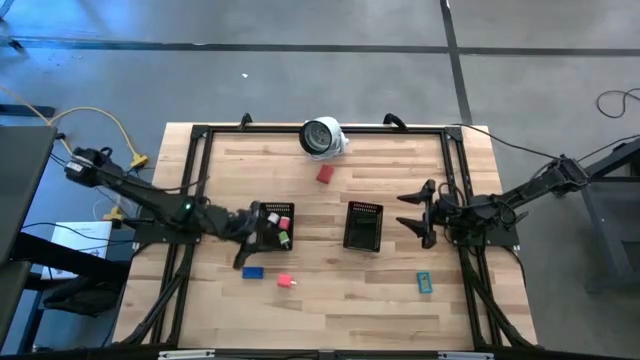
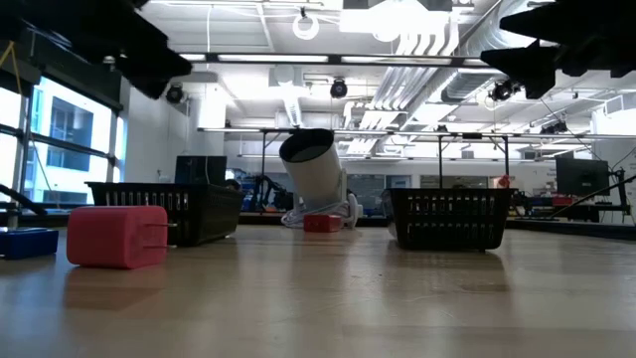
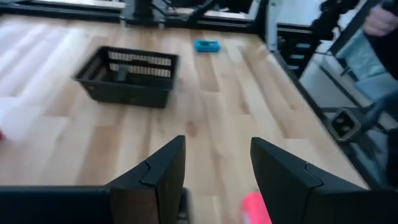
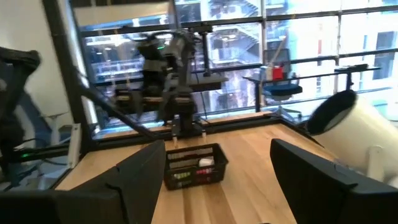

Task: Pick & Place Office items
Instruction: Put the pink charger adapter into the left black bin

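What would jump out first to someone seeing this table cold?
Probably the two black mesh trays mid-table: the left tray already holds small white, pink and green pieces, with the left gripper at its near-left corner, jaws open and holding nothing. The right tray looks empty, the right gripper beside it with open jaws. A white round camera-like object stands at the far edge, and loose pieces lie scattered around.

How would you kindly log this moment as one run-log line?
left gripper: open, empty, beside left tray | right gripper: open, empty, right of right tray | loose: red piece, teal piece, blue piece, pink piece
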Tool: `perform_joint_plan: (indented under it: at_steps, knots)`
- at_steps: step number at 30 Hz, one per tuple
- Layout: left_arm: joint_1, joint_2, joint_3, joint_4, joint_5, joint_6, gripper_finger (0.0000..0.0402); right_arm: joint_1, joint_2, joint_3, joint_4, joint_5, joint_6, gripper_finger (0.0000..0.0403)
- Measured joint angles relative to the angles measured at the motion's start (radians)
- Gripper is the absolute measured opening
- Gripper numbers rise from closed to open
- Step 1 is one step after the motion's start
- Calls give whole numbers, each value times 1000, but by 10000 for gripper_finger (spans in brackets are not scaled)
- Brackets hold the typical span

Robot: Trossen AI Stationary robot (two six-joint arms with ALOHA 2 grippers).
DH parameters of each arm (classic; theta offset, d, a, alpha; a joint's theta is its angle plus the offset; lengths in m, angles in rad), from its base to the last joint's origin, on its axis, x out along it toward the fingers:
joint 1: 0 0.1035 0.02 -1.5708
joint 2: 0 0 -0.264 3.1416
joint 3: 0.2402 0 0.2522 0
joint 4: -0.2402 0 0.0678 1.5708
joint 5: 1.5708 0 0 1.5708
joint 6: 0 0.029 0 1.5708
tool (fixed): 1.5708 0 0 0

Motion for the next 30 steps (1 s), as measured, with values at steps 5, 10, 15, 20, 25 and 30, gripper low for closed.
perform_joint_plan:
  at_steps: [5,10,15,20,25,30]
  knots:
    - [-87,67,6,-43,-48,-153,176,0,0,0,2,46,0,278]
    - [-108,204,89,-128,-46,-250,176,0,0,0,5,50,21,278]
    - [-142,357,268,-298,-17,-256,176,0,3,0,5,49,24,278]
    - [-189,456,392,-428,-9,-267,176,0,4,0,-3,48,24,278]
    - [-200,466,419,-431,32,-322,176,0,8,0,-18,48,30,278]
    - [-192,478,420,-437,46,-369,176,0,11,0,-26,25,52,278]
